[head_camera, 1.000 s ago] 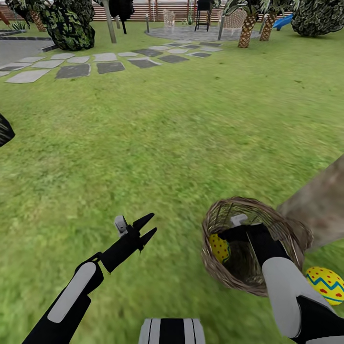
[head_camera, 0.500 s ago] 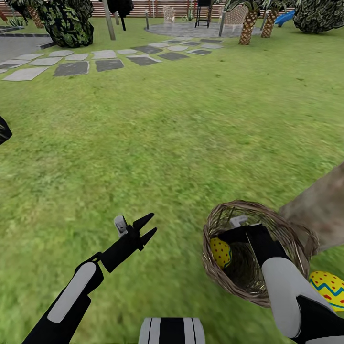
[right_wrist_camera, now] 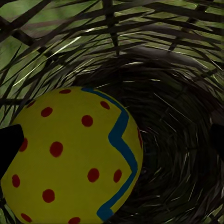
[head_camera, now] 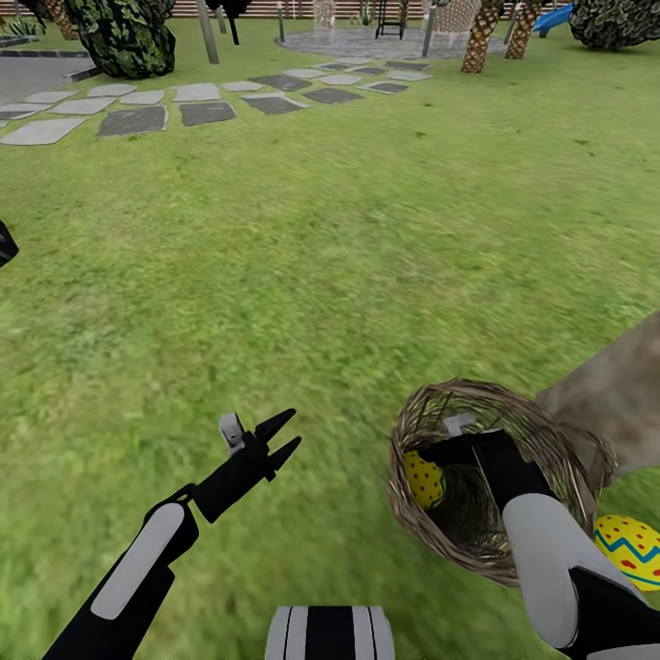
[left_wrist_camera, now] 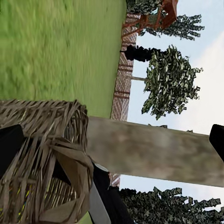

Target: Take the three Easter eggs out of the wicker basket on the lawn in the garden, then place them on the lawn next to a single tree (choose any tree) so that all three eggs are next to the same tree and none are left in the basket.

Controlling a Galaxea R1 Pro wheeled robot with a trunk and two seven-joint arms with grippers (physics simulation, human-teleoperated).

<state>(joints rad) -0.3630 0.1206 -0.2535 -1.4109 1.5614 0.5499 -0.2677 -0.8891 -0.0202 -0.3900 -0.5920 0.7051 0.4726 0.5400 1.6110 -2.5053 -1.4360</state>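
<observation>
Inside the wicker basket [head_camera: 550, 440], the right end effector [right_wrist_camera: 112, 140] is spread wide beside an egg [right_wrist_camera: 70, 158].

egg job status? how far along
Done: one egg lies on the lawn beside the tree trunk. In hand: the right pincer is inside the wicker basket, open beside a second egg, not yet gripping. Left pincer idle, open. Third egg: can't tell.
</observation>
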